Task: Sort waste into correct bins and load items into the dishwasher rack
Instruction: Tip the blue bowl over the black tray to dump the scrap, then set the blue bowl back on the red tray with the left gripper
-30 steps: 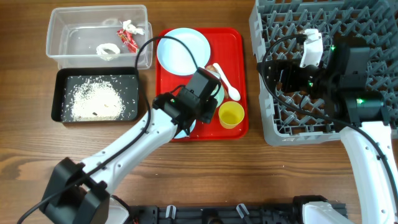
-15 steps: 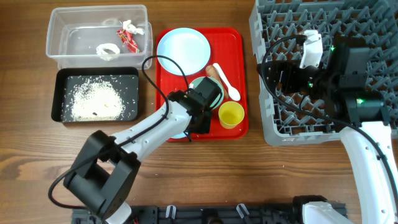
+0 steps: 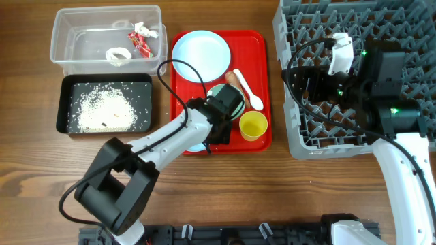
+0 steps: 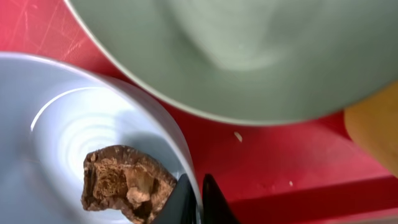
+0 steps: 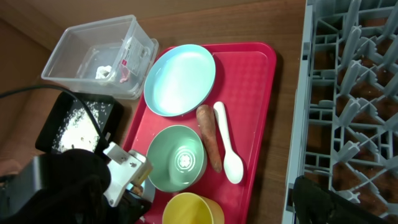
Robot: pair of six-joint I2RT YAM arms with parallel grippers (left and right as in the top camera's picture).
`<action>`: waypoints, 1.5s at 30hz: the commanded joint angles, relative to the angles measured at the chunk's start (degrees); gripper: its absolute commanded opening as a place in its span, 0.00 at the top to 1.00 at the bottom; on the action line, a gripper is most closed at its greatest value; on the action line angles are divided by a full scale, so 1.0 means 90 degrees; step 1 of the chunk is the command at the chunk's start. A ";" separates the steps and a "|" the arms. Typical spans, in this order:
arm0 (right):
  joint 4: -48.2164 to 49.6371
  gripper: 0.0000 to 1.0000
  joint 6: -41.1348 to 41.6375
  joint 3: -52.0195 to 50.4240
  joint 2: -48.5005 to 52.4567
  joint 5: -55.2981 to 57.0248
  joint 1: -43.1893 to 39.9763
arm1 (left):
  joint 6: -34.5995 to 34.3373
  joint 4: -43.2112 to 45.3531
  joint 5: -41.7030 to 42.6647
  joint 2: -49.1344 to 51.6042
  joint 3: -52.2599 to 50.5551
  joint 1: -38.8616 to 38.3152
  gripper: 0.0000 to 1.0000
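Wood-grain table [image 3: 272, 197] carries everything you are working with. Your left fingers [image 4: 199, 202] are pressed together on the rim of the blue bowl [image 4: 81, 130], one tip inside the wall and one outside. A brown food bit [image 4: 124, 186] lies in that bowl, just beside the pinch. The bowl sits at the front of the red tray [image 4: 280, 168], and from overhead the left arm covers most of it. Next to it on the tray stands the green bowl [image 4: 249, 56], upright. The yellow cup [image 3: 253, 125] stands on the tray's front right corner, near both bowls. Further back on the tray the white spoon [image 3: 248, 92] and the carrot [image 3: 233, 77] lie side by side, touching or nearly so. The blue plate [image 3: 201, 56] lies flat at the tray's back. Left of the tray, the clear tub [image 3: 58, 37] holds the red-and-white wrapper [image 3: 141, 42] and a white scrap [image 3: 118, 54]. The black tray [image 3: 63, 102] in front of the tub holds the rice [image 3: 102, 109]. Your right fingers [image 3: 304, 85] are spread wide with nothing between them. They hang over the left part of the grey rack [image 3: 306, 20], which stands on the table to the right of the red tray.
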 commanded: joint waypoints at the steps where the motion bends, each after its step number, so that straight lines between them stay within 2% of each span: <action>1: -0.0002 0.00 0.0073 0.0131 0.0070 0.0015 0.0002 | -0.0061 -0.0389 0.0435 -0.0486 0.0413 0.0117 0.96; 7: -0.0002 0.00 0.0070 0.0131 0.0070 0.0015 0.0002 | 0.0291 -0.0644 0.0493 -0.1554 0.0515 0.1173 0.96; 10: 0.0015 0.00 0.0066 0.0131 0.0070 0.0019 0.0002 | 0.0780 -0.0614 0.1282 -0.1651 0.0515 0.2169 0.96; 14: 0.0022 0.00 0.0070 0.0131 0.0070 0.0019 0.0002 | 0.1559 -0.0498 0.2880 -0.1532 0.0512 0.3733 0.96; 21: 0.0029 0.00 0.0066 0.0131 0.0070 0.0019 0.0002 | 0.2880 0.0024 0.6754 -0.0889 0.0406 0.6261 0.96; 25: 0.0063 0.00 0.0068 0.0131 0.0070 0.0017 0.0002 | 0.3038 0.0814 0.9088 -0.0231 0.0260 0.6955 0.96; 29: 0.0015 0.00 0.0063 0.0131 0.0070 0.0022 0.0002 | 0.2914 0.0835 1.0406 0.0466 0.0260 0.7303 0.96; 35: 0.0005 0.00 0.0068 0.0131 0.0070 0.0138 0.0002 | 0.2790 0.0294 1.0406 0.0554 0.0260 0.7575 0.96; 39: 0.0002 0.00 0.0070 0.0131 0.0070 0.0138 0.0002 | 0.2625 0.0352 1.0404 0.0554 0.0262 0.7919 0.96; 40: 0.0002 0.00 0.0070 0.0131 0.0070 0.0136 0.0002 | 0.2475 0.0335 1.0406 0.0554 0.0260 0.8017 0.96; 41: 0.0000 0.00 0.0070 0.0131 0.0070 0.0138 0.0002 | 0.1974 0.0090 1.0406 0.0554 0.0260 0.8087 0.96; 42: -0.0002 0.00 0.0073 0.0131 0.0070 0.0138 0.0002 | 0.1596 -0.0437 1.0406 0.0554 0.0260 0.8126 0.96; 43: 0.0000 0.00 0.0083 0.0131 0.0070 0.0136 0.0002 | 0.1610 -0.0546 1.0404 0.0554 0.0260 0.8145 0.96; 45: 0.0012 0.00 0.0083 0.0131 0.0070 0.0136 0.0002 | 0.1695 -0.0143 1.0178 0.0554 0.0260 0.8177 0.96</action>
